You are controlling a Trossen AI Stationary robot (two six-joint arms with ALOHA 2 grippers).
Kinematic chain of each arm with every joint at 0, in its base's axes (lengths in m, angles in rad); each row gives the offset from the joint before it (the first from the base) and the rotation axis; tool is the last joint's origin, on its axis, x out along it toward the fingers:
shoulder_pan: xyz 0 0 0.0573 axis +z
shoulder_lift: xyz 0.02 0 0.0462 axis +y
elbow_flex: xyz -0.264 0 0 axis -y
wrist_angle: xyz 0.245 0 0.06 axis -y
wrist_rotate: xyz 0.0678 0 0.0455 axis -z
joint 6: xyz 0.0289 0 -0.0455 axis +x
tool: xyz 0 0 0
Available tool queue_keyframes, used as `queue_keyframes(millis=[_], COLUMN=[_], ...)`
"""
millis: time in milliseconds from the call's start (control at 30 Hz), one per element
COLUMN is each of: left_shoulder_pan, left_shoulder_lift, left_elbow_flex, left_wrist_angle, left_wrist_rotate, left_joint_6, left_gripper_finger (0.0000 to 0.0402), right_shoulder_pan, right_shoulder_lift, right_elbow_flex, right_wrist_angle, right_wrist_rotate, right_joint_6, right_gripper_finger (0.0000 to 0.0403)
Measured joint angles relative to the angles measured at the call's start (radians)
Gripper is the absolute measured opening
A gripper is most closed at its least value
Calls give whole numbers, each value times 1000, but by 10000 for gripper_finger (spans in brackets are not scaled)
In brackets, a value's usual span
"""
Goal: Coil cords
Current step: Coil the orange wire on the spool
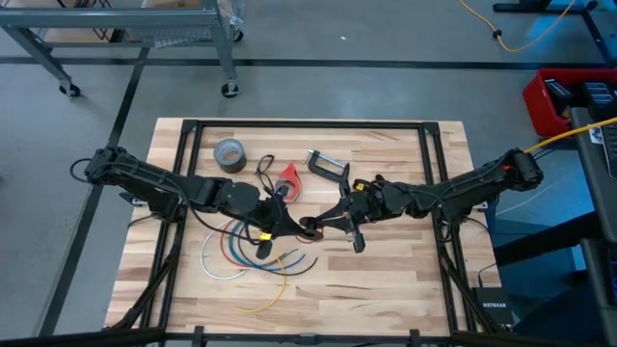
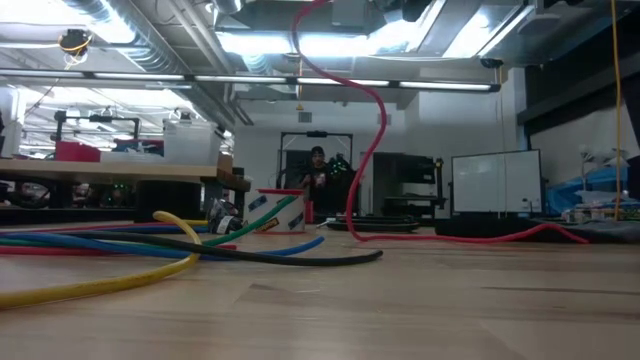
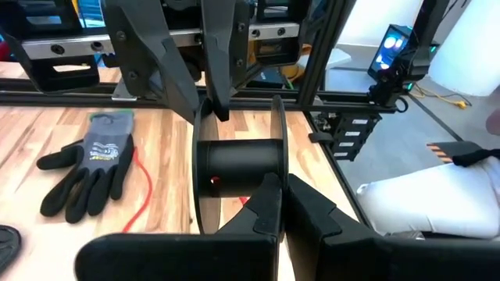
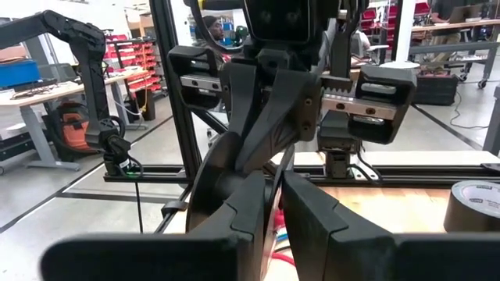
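Observation:
The small black round spool [image 3: 238,165] is held up in the air between my two grippers, over the table's middle [image 1: 310,229]. My left gripper [image 3: 281,183] is shut on one flange and my right gripper [image 4: 277,183] is part open around the other. The two meet nose to nose [image 1: 294,224] [image 1: 326,222]. The thin red wire [image 2: 372,130] hangs in a loose curve from above the low view down to the table, and its lower part lies along the boards [image 2: 480,238]. A red spot [image 3: 213,181] shows on the spool's core. My left gripper pinches the rim of one spool flange [image 3: 276,133] between its two fingers, coming level from the table's left. The spool is lifted clear, its axis level. My right gripper has the rim of the other flange [image 4: 281,156] between its two fingers, not yet closed on it, coming level from the table's right; in the left wrist view its fingers [image 3: 223,70] sit on that flange [image 3: 200,136].
A grey tape roll [image 1: 229,154], a red cone-shaped piece [image 1: 289,178] and a black clamp [image 1: 328,166] lie at the table's far side. A fan of coloured wires [image 1: 251,255] lies under the left gripper. A grey-black glove [image 3: 86,168] lies on the boards.

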Motion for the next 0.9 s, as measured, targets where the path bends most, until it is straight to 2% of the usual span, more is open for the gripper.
queue_keyframes(millis=[900], left_shoulder_pan=[0], left_shoulder_lift=[0], left_elbow_flex=[0], left_wrist_angle=[75], left_wrist_rotate=[3], left_joint_6=[54], left_gripper_finger=[0], right_shoulder_pan=[0], right_shoulder_lift=[5], right_elbow_flex=[2], right_wrist_angle=[-24], right_wrist_rotate=[-45], right_joint_6=[0], right_gripper_finger=[51])
